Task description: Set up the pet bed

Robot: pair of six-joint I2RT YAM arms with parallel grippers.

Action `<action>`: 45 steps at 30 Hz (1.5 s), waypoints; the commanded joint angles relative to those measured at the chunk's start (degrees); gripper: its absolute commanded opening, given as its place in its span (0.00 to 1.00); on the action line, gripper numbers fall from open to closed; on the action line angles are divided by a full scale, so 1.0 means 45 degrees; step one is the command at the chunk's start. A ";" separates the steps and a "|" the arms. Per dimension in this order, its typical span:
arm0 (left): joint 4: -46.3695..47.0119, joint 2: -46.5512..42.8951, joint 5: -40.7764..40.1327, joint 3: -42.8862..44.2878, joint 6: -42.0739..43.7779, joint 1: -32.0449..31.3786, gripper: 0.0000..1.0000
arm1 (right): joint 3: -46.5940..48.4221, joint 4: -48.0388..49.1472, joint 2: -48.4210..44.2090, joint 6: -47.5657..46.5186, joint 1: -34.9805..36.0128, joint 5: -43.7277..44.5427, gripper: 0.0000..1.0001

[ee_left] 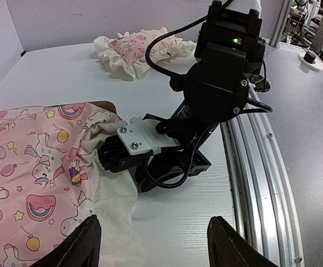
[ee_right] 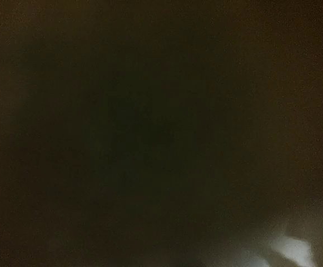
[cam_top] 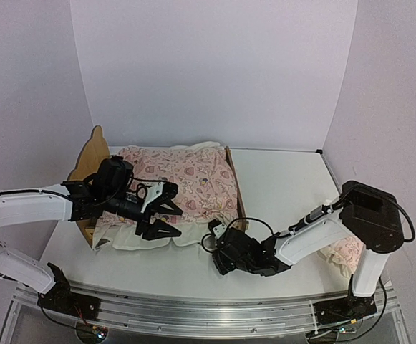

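Pale-wood pet bed [cam_top: 89,154] with bear-ear headboard, at the white counter's [cam_top: 279,179] left under a pink printed quilt [cam_top: 193,179]: draw the hem smooth toward the foot corner, where the right fingers [ee_left: 114,157] are buried (whether clamped cannot be told), the left fingers [cam_top: 157,229] spread wide, empty, over the near edge.

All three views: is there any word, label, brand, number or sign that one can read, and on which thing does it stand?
None can be read in any view.
The quilt carries only pictures: unicorns, rainbows and stars, no letters.
The pillow: its print is too small to tell.
The right arm shows a green light, but no label.
The right wrist view is almost black.
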 commanded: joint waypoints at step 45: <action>1.2721 0.7145 -0.2682 -0.1813 0.2996 -0.3099 0.58 | -0.0758 -0.3064 -0.5111 0.2162 -0.1496 -0.8685 0.00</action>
